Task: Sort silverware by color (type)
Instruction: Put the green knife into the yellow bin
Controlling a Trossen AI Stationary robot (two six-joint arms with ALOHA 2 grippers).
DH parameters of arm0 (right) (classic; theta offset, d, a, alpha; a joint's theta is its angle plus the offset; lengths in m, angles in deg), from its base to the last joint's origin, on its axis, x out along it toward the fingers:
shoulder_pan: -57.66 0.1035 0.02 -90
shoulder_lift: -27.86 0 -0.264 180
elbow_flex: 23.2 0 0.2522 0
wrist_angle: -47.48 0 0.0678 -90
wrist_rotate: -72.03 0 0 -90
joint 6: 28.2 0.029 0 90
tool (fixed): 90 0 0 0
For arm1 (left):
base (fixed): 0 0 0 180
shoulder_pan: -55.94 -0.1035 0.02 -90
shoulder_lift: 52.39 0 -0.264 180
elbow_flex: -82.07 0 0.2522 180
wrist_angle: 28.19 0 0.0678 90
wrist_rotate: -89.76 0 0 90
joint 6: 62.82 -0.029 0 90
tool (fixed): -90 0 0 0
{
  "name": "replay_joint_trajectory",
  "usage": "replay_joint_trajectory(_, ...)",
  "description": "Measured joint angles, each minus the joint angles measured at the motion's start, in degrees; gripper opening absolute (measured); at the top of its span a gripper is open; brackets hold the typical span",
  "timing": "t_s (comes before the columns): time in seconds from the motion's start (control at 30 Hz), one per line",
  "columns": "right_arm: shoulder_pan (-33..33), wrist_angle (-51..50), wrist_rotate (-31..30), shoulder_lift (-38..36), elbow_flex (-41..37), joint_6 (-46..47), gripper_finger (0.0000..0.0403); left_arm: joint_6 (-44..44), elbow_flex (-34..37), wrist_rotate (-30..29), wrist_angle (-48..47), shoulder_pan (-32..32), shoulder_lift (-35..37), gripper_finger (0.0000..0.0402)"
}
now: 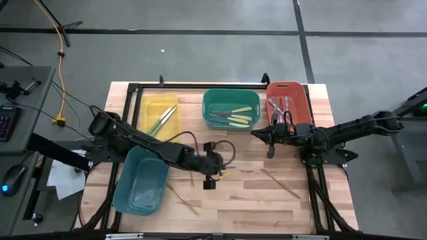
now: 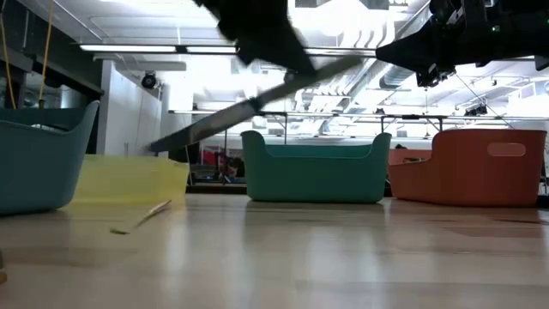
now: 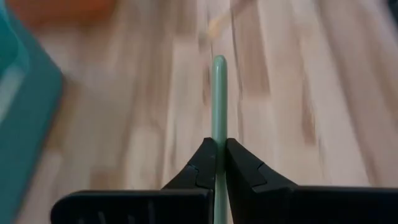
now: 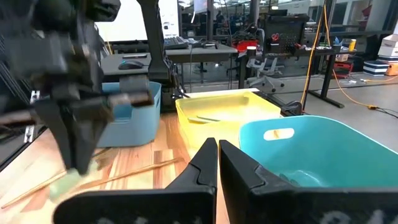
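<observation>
Left wrist view alone: left gripper (image 3: 219, 163) pinching green utensil (image 3: 219, 99).

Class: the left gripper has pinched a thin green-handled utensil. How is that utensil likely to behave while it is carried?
The green-handled utensil looks straight, so probably stiff. It is slim, so likely light. The left gripper pinches it partway along the handle, so it may pivot.
</observation>
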State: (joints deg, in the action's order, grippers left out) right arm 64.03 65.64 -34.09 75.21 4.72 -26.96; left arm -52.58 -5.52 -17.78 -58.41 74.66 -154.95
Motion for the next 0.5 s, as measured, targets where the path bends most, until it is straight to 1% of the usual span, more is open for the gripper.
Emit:
replay_joint_trajectory(0.1, -0.01, -0.09, -0.01, 0.0, 0.0, 0.02, 0.0, -3.8, 4.34, -2.07, 9.96, 0.12, 3.55, 0.0)
replay_joint_trajectory(0.23, 0.0, -0.71, 0.0, 0.0, 0.0, 0.26, 0.0, -7.26, 12.36, -4.12, 23.95, -0.27, 9.12, 0.0)
replay_joint_trajectory(0.5, -0.01, -0.7, 0.0, 0.43, 0.0, 0.36, 0.0, -10.06, 33.73, -10.42, 53.35, -3.28, 23.65, 0.0)
